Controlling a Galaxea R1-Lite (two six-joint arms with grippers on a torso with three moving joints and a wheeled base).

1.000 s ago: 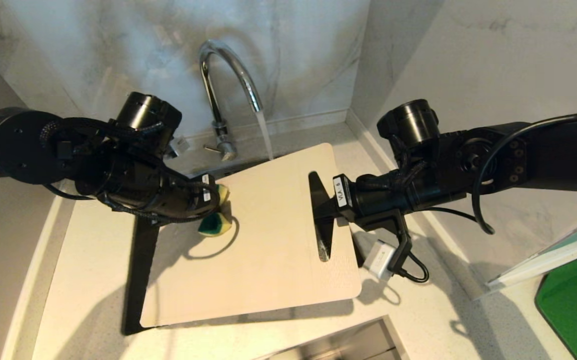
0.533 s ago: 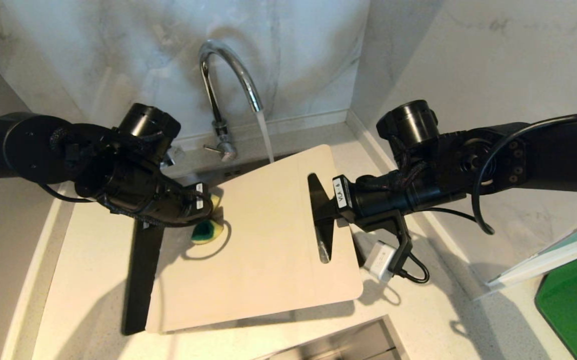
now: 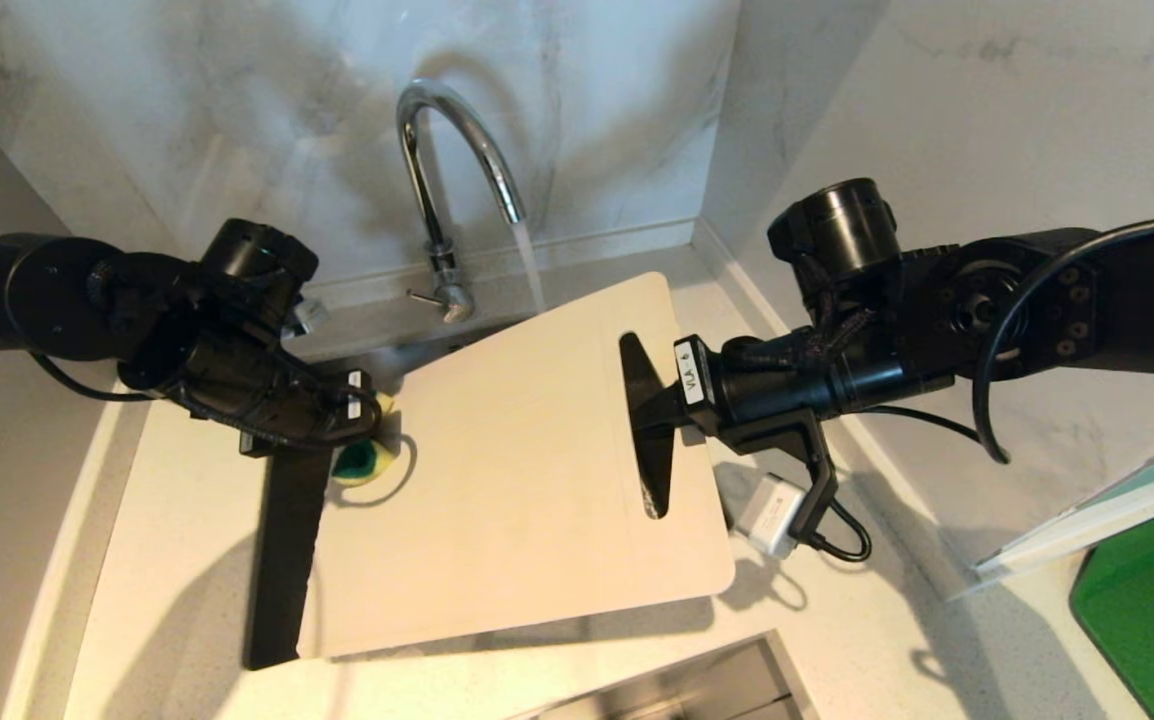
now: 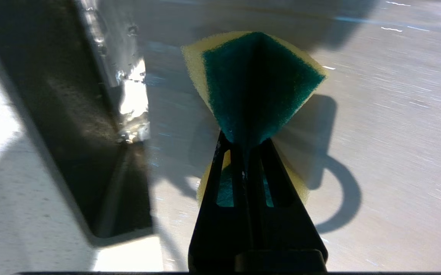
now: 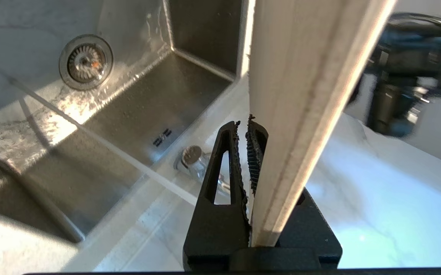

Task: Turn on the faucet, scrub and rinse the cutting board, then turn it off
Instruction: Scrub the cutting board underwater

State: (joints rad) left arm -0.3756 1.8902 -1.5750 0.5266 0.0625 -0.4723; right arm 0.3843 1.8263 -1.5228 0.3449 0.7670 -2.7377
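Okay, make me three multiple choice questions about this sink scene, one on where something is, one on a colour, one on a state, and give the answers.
1. Where is the sponge?
A. at the cutting board's left edge
B. beside the drain
C. on the green mat

2. What colours is the sponge?
A. pink and white
B. yellow and green
C. all blue

3. What is the faucet doing?
A. running
B. off
C. dripping foam

Answers: 1 A, the left pincer presses it there. 2 B, the left wrist view shows a green pad on yellow foam. 3 A, a stream falls from the spout behind the board, which the right pincer clamps by its slot end.
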